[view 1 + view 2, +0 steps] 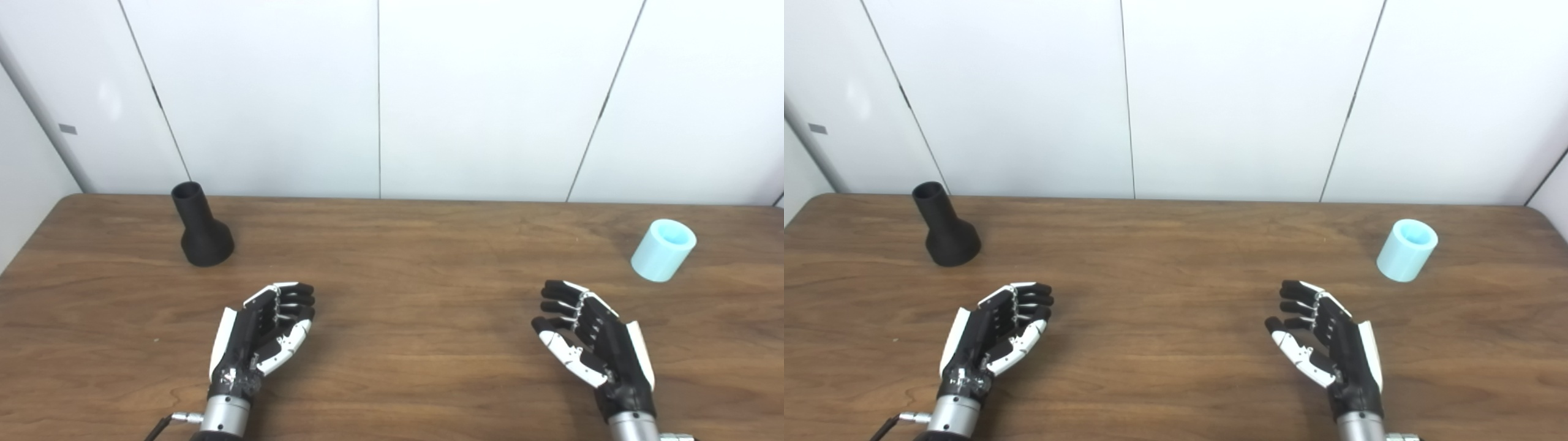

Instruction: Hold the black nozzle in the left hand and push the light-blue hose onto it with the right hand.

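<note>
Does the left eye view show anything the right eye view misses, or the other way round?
The left eye view shows a wider strip of side wall at the far left, beside the table's left edge. Only the right eye view shows the table's rounded far right corner and a sliver of wall beyond it. Both share the rest: the brown wooden table, the black flared nozzle standing upright at the back left, the light-blue short hose piece at the back right, and the left hand and right hand, both open, empty, apart from either part.
</note>
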Motion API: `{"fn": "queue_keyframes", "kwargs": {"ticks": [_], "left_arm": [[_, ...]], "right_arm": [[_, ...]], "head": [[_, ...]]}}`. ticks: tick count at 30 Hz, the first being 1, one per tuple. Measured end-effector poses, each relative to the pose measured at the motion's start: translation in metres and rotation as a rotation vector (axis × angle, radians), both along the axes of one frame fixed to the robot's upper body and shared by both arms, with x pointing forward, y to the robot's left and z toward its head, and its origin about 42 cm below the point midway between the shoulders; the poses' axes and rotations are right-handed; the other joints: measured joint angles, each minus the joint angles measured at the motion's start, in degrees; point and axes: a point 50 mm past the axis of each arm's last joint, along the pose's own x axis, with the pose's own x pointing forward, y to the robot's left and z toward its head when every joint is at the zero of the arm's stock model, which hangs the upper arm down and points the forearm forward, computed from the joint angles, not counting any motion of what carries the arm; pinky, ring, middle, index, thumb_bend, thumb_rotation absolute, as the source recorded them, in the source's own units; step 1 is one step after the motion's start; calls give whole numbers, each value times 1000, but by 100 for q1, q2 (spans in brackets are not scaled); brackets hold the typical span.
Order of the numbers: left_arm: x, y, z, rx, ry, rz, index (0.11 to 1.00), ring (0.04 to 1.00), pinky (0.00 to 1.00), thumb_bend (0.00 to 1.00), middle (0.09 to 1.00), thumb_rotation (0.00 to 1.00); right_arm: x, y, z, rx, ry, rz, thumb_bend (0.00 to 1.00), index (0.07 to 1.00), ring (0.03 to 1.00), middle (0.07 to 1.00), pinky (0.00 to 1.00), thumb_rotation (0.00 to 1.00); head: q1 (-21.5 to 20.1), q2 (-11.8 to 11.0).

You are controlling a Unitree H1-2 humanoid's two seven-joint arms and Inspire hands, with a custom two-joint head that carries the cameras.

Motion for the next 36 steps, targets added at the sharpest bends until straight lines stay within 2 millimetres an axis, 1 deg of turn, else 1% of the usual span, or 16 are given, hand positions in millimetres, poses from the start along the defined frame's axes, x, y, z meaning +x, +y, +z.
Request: {"fn": "queue_keyframes", "kwargs": {"ticks": [5, 10, 12, 15, 17, 18, 19, 21, 22, 23, 25, 28, 29, 31, 32, 36], "left_arm": [[0, 3, 0, -9, -4, 97, 631, 626, 529, 470, 651, 164], [5, 10, 2, -18, -28, 226, 637, 631, 517, 540, 655, 180], [10, 15, 2, -30, -39, 282, 644, 634, 540, 573, 658, 212], [23, 21, 3, -39, -59, 355, 652, 663, 601, 596, 672, 213], [28, 22, 5, -32, -74, 394, 668, 666, 593, 598, 681, 149], [30, 22, 5, -35, -81, 409, 687, 673, 590, 606, 695, 124], [31, 22, 6, -44, -88, 430, 714, 683, 599, 624, 711, 122], [33, 20, 7, -51, -94, 456, 759, 725, 645, 649, 748, 132], [34, 20, 7, -49, -96, 467, 782, 753, 679, 686, 769, 147], [35, 21, 6, -47, -96, 477, 799, 768, 689, 714, 783, 162], [41, 23, 7, -40, -102, 508, 840, 803, 722, 751, 822, 202], [46, 26, 11, 13, -123, 545, 872, 840, 768, 772, 857, 227], [47, 26, 12, 60, -122, 558, 912, 869, 780, 773, 895, 246], [50, 29, 12, 150, -113, 580, 933, 885, 783, 784, 918, 246], [51, 31, 14, 187, -113, 591, 962, 897, 784, 805, 936, 278], [56, 42, 21, 240, -112, 636, 987, 897, 763, 833, 946, 299]], "right_arm": [[-1, -14, 1, 9, 1, -3, 248, 721, 726, 740, 643, 149], [-1, -22, -1, 14, 10, -1, 233, 726, 734, 747, 657, 70], [-1, -26, -2, 20, 12, -5, 229, 729, 737, 751, 659, 18], [0, -31, -7, 29, 28, -9, 223, 733, 740, 755, 660, 1], [0, -34, -7, 46, 30, -3, 224, 735, 745, 758, 663, 39], [1, -36, -7, 55, 27, 3, 230, 729, 742, 754, 657, 80], [2, -38, -7, 61, 24, 8, 244, 714, 727, 742, 633, 160], [6, -44, -9, 65, 28, 8, 264, 695, 702, 723, 595, 252], [6, -47, -9, 61, 30, 5, 296, 677, 682, 707, 563, 342], [7, -49, -8, 56, 29, 2, 321, 665, 668, 696, 543, 395], [7, -51, -8, 44, 29, -7, 368, 645, 645, 677, 512, 472], [11, -53, -10, 36, 37, -13, 401, 633, 632, 665, 494, 527], [12, -53, -10, 36, 35, -13, 411, 627, 628, 660, 487, 534], [13, -53, -9, 36, 32, -15, 423, 621, 624, 656, 484, 533], [13, -54, -9, 37, 32, -16, 444, 619, 625, 655, 485, 533], [15, -57, -12, 52, 36, -25, 470, 617, 627, 655, 493, 538]], "head": [[388, -62], [993, -193], [1178, -228], [1521, -281], [1644, -308], [1697, -325], [1811, -351], [2030, -439], [2075, -457], [2145, -509], [2207, -580], [2286, -677], [2304, -694], [2400, -747], [2418, -765], [2453, -800]]}}
